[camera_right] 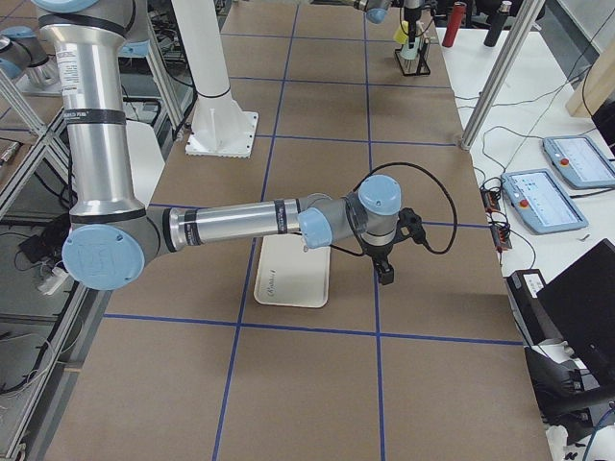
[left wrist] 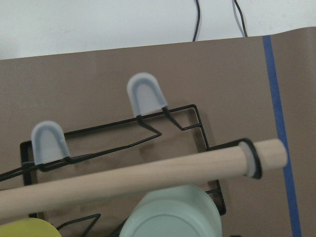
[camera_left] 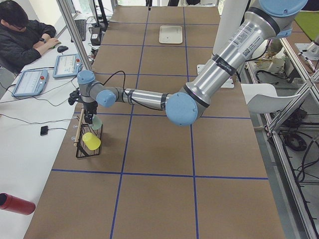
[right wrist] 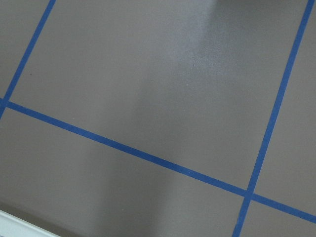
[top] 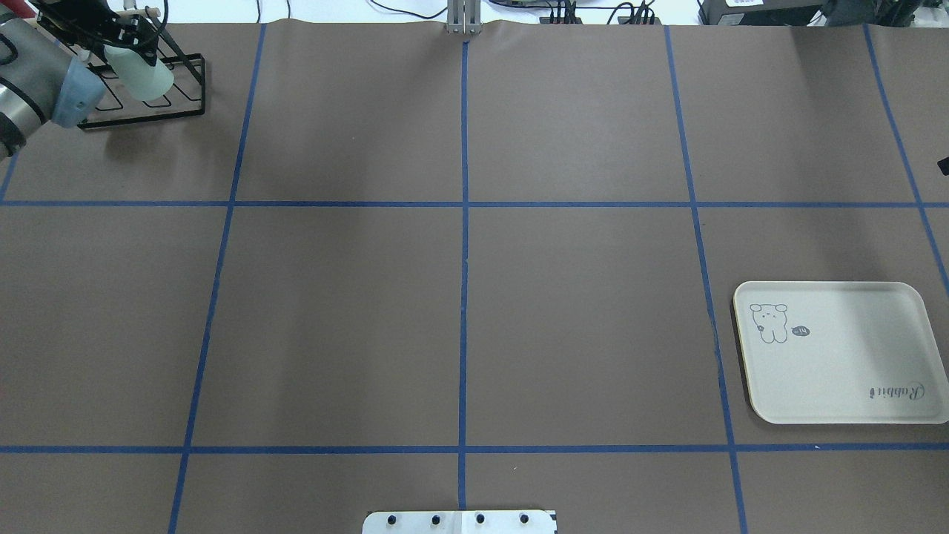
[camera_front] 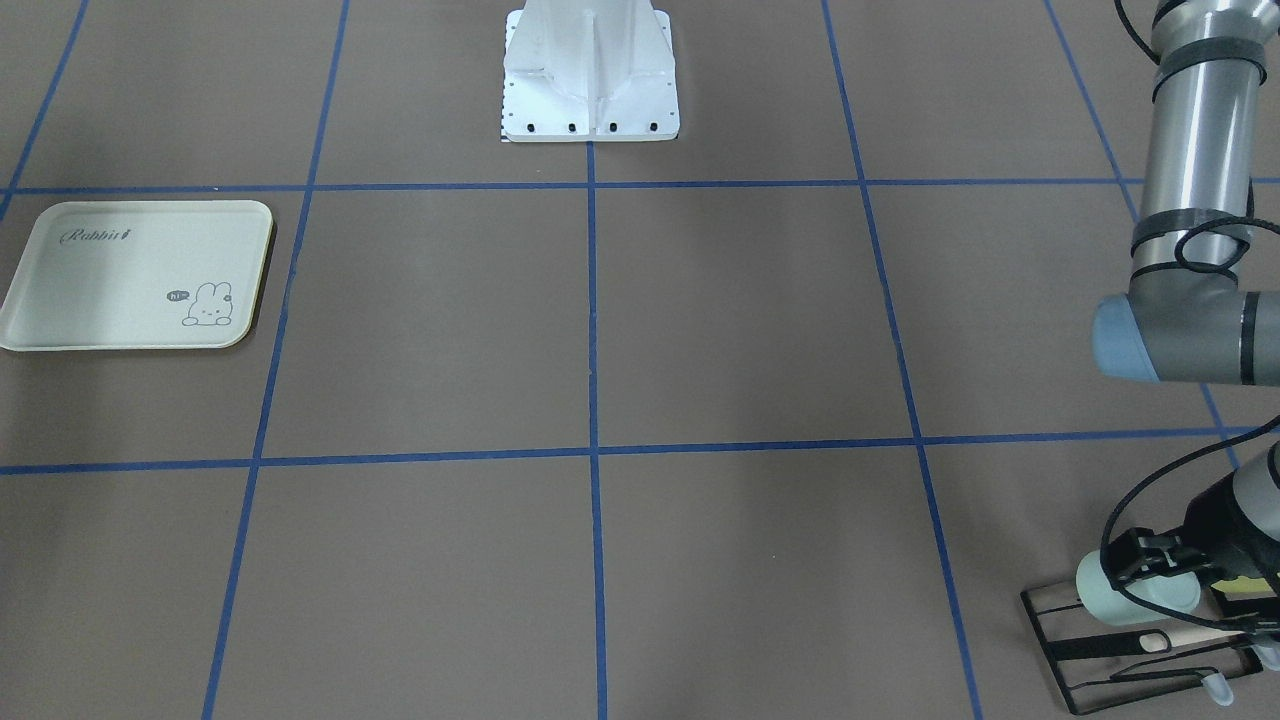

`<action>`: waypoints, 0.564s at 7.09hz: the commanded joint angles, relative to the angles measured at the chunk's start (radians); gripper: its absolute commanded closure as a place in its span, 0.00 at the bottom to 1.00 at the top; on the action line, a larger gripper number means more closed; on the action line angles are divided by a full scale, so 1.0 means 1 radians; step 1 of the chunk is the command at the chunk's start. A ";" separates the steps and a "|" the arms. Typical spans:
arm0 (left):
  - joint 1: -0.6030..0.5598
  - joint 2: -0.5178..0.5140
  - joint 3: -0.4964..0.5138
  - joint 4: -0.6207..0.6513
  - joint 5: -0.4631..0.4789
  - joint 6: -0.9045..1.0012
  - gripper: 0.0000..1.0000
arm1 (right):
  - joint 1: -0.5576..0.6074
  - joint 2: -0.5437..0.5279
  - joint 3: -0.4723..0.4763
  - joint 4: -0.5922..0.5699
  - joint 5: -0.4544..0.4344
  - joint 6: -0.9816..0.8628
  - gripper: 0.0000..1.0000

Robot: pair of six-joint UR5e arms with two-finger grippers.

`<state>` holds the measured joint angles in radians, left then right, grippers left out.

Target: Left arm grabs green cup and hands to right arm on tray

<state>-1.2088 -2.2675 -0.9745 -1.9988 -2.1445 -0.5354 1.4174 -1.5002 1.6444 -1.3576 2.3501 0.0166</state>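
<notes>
- Clamping the green cup [camera_front: 1125, 600]: left gripper [camera_front: 1140, 572], black, one finger on either side of the cup's body.
- Left arm [camera_front: 1200, 150]: silver-grey with pale blue joint caps, stretched out to the far corner of the table [camera_front: 750, 320] on the robot's left.
- Green cup: pale mint, lying tilted on its side over the black wire rack [top: 185, 81]. Whether it touches the rack cannot be told. It is well apart from the tray [top: 852, 371].
- Black wire rack: carries a wooden dowel [left wrist: 148, 177] across its top and has prongs with pale rounded caps [left wrist: 145, 94].
- Yellow cup [camera_left: 91, 141]: on the same rack, just beside the green cup.
- Tray: cream, rounded corners, "Rabbit" script and a bunny drawing, flat on the table on the robot's right, nothing on it.
- Right arm [camera_right: 240, 226]: forearm reaches out level above the tray.
- Right gripper [camera_right: 384, 271]: hangs over bare table just beside the tray. Its jaws show only from the side, and I cannot tell if they are apart or together.
- Right wrist view: brown table cover crossed by blue tape lines [right wrist: 148, 157].
- White robot base [camera_front: 590, 80]: bolted at the table's edge between the two arms.
- Person [camera_left: 20, 35]: seated at a side desk beyond the rack.
</notes>
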 commanded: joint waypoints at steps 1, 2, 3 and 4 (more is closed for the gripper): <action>-0.002 0.000 -0.001 0.000 0.000 0.000 0.22 | 0.000 0.000 0.000 0.000 0.000 0.000 0.00; -0.002 0.000 -0.001 0.000 0.000 0.000 0.24 | 0.000 0.000 0.000 0.000 0.000 0.000 0.00; -0.002 0.000 -0.001 0.000 0.000 0.000 0.25 | 0.000 0.000 0.000 0.000 0.000 0.000 0.00; -0.002 0.000 -0.001 0.000 0.000 0.000 0.25 | 0.000 0.000 0.000 0.000 0.000 0.000 0.00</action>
<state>-1.2101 -2.2673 -0.9756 -1.9988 -2.1445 -0.5353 1.4174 -1.5002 1.6444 -1.3576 2.3500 0.0168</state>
